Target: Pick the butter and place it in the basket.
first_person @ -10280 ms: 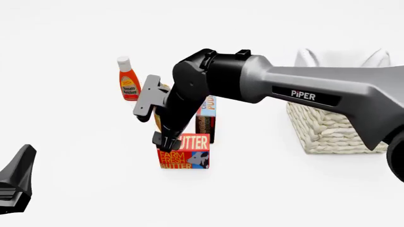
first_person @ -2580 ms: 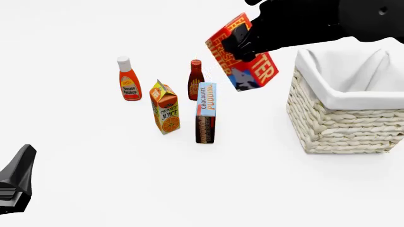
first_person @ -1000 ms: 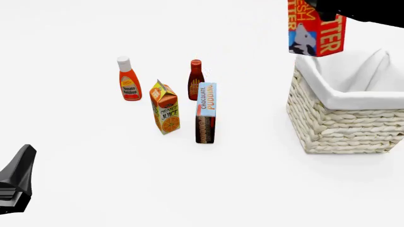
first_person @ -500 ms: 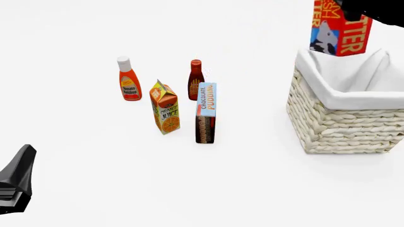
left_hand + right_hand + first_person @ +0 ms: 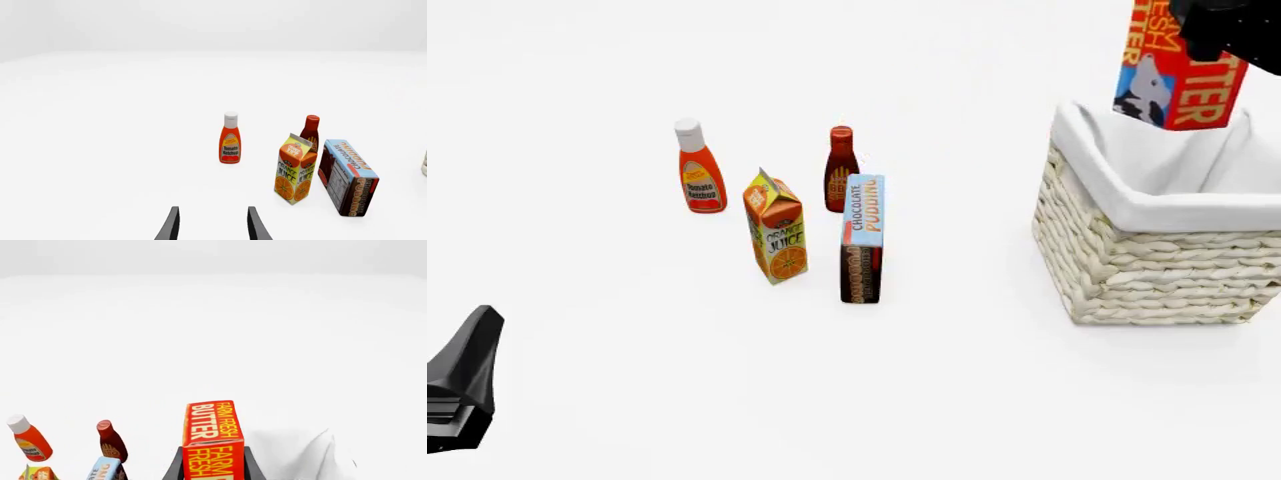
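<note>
Right gripper [image 5: 212, 471] clamps the red-orange rectangular "FARM FRESH BUTTER" box [image 5: 1176, 72], its dark fingers [image 5: 175, 467] pressed against both sides of the carton in the right wrist view. Over the last few seconds the box has travelled from above the open table toward three o'clock, and it now hangs upright over the far-left part of the large square cream-white woven wicker basket [image 5: 1148, 270], clear of the white cloth lining [image 5: 1154, 205] folded over the rim. That puts the carry nearly complete; by the look of it, only a lowering and a release are left before the butter counts as placed.

Left gripper [image 5: 212, 225] sits idle at the front view's seven o'clock, its two fingertips parted with nothing between them, unmoved throughout.

At the basket's nine o'clock, well apart from it, the other groceries stand undisturbed on the plain white tabletop [image 5: 627, 380]: a tomato ketchup bottle with a white cap [image 5: 701, 168], an orange juice carton [image 5: 777, 229], a dark red sauce bottle [image 5: 841, 167] and a tall blue-and-brown chocolate pudding box [image 5: 861, 238]. The surroundings render as featureless white, with a faint horizon line visible only in the wrist views.
</note>
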### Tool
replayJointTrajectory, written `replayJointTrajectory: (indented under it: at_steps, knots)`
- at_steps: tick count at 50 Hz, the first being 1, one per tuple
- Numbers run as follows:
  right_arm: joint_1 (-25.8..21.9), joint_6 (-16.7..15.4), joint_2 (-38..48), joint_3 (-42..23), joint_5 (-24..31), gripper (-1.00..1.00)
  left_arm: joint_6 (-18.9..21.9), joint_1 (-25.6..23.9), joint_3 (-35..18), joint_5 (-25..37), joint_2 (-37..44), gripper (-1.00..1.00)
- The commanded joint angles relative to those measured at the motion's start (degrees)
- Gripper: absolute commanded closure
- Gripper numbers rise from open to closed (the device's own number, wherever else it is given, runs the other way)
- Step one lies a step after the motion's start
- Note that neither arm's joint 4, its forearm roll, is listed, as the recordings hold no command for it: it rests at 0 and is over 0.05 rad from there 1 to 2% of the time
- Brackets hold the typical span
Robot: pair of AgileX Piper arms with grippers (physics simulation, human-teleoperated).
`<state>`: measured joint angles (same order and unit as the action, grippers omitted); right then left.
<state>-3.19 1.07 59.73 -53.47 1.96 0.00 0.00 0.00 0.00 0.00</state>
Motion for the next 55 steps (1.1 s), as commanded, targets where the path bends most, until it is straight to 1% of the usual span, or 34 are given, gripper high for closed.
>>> replayJointTrajectory:
  at_steps: [1,14,24,29,30,42,55]
  knots:
    - [1.9,1.7,-0.9,1.2,-2.9,1.0,0.0,0.0,0.0,0.0,0.0,-1.0]
    - [3.2,1.7,-0.3,2.9,-7.0,1.0,0.0,0.0,0.0,0.0,0.0,-1.0]
    - [3.8,2.0,0.6,3.7,-8.7,1.0,0.0,0.0,0.0,0.0,0.0,-1.0]
    - [3.8,2.0,0.6,3.7,-8.8,1.0,0.0,0.0,0.0,0.0,0.0,-1.0]
    - [4.0,2.2,1.2,4.1,-10.0,1.0,0.0,0.0,0.0,0.0,0.0,-1.0]
    - [4.5,2.6,2.6,4.5,-12.1,1.0,0.0,0.0,0.0,0.0,0.0,-1.0]
    - [4.9,2.9,3.5,4.5,-13.2,1.0,0.0,0.0,0.0,0.0,0.0,-1.0]
